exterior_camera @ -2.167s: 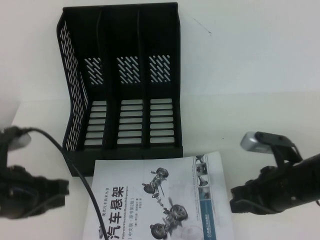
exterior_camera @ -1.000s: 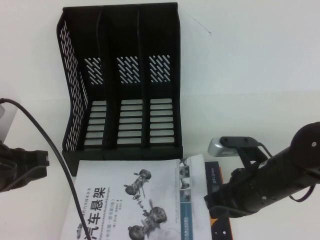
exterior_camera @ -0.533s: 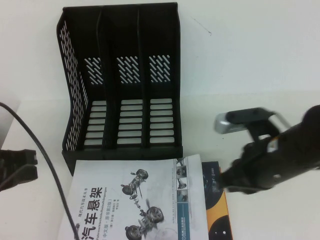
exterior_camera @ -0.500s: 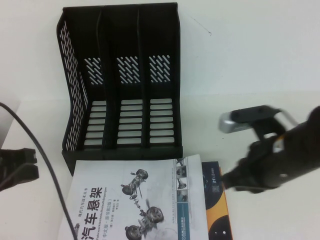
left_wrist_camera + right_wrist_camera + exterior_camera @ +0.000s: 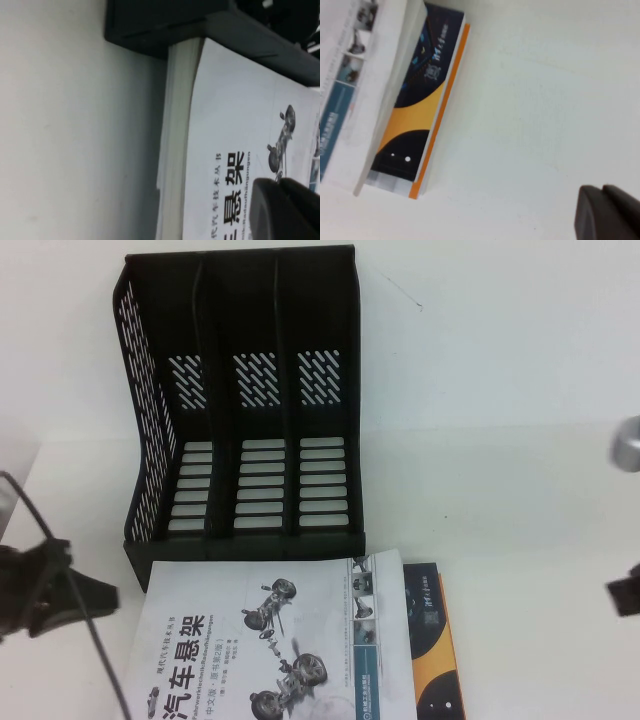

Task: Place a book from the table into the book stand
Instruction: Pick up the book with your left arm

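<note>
Left end effector [image 5: 95, 597] pressed together, just left of book [image 5: 270, 650]; right end effector [image 5: 607, 212] pressed together, well right.

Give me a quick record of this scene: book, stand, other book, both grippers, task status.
book: white cover, flat on the table, in front of the book stand
book stand: black, upright, three slots empty
other book: black and orange, partly under the white one, sticking out on its right
left gripper: shut, just left of the white book, holding nothing
right gripper: shut, over bare table right of both books
status: book not yet in stand
</note>
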